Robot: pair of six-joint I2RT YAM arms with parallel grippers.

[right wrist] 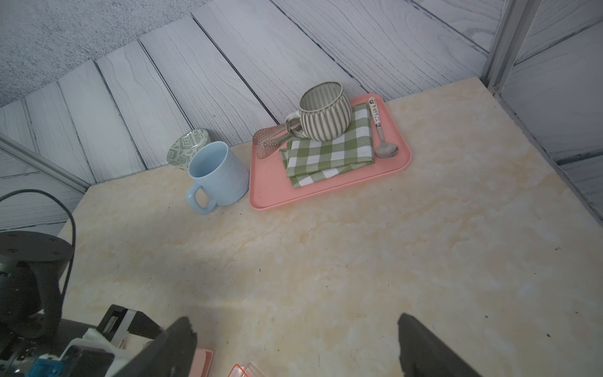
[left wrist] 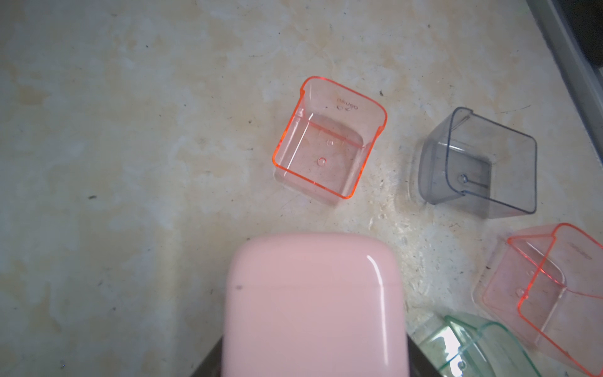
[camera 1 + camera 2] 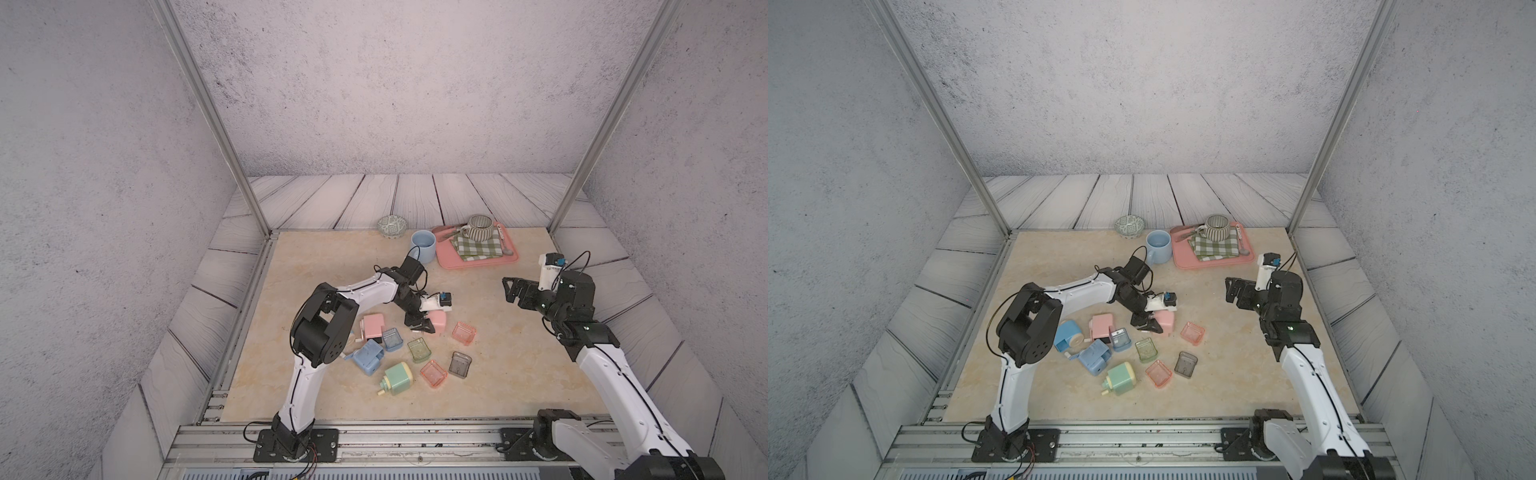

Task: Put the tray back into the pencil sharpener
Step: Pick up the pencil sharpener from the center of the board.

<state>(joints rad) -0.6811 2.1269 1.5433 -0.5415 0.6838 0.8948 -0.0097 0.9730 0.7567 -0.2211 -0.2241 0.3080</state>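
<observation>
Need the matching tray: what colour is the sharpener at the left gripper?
Pale pink; the sharpener shows best in the left wrist view.

Both top views look steeply down over the whole beige marbled tabletop (image 3: 328, 257); left wrist view sits close above it, right wrist view (higher) faces its far edge.

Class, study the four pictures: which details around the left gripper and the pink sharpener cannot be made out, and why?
Left gripper: just where its pads touch the pink sharpener; the left wrist view's edge cuts most of its jaws off, and the top views are too small.
Sharpener's tray slot: no view shows it.
Green tray: cut off by the left wrist view's edge.
</observation>
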